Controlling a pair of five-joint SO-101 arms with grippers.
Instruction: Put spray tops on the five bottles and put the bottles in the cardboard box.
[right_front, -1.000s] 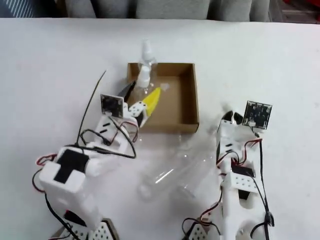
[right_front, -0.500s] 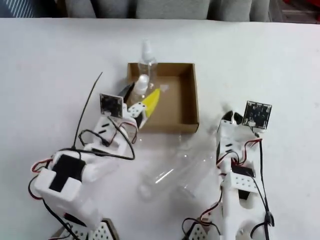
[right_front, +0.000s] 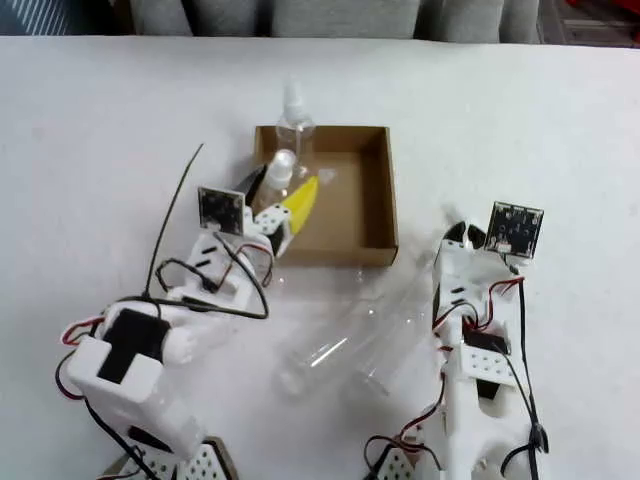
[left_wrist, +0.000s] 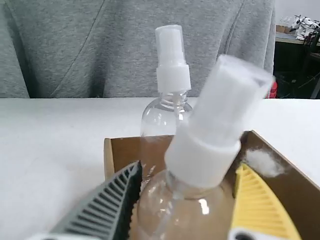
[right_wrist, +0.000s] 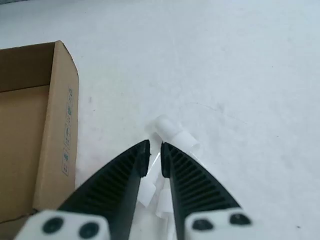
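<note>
Over the table (right_front: 520, 110), in the high view, the left claw (right_front: 280, 190) is open around a capped bottle (right_front: 281, 163) above the left side of the cardboard box (right_front: 372, 190). Whether its base is touching the box floor cannot be told. A second capped bottle (right_front: 293, 118) is standing upright at the box's far left corner, either just inside or just behind the far wall. Between the two arms, the bare bottles (right_front: 345, 340) are lying on their sides with no tops. They are clear and overlapping, so I am counting at least two and no more with confidence. The right claw (right_front: 455, 232) is resting low, near the box's near right corner.

In the left wrist view, the left claw (left_wrist: 187, 172) is open around the capped bottle (left_wrist: 200, 160), tilted, with the box wall (left_wrist: 120, 150) beyond it and the second capped bottle (left_wrist: 167, 100) upright behind.

In the right wrist view, the right claw (right_wrist: 154, 149) is sitting with its jaws drawn almost together, gripping nothing that I can make out. White spray tops (right_wrist: 172, 135) are lying on the table just past its tips, beside the box (right_wrist: 60, 110).

As I am judging it, two bottles are wearing tops and one is about to be boxed. The bare bottles are waiting for tops and for boxing.
</note>
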